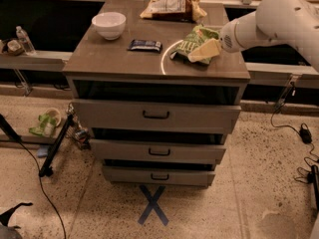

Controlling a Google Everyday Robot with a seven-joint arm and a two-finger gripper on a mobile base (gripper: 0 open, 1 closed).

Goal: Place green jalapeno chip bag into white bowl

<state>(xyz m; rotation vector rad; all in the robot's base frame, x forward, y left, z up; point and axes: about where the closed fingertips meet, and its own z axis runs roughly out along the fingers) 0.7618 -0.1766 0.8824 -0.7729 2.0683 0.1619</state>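
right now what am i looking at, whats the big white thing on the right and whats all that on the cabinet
That is a white robot arm, seen by one camera looking down at a grey drawer cabinet. Its beige pincer sits at the crinkly green jalapeno chip bag near the top's right edge; whether it grips cannot be told. Also on top: a small round white bowl, back left; a small dark blue snack bar, middle; a larger brown-and-yellow bag, at the back.
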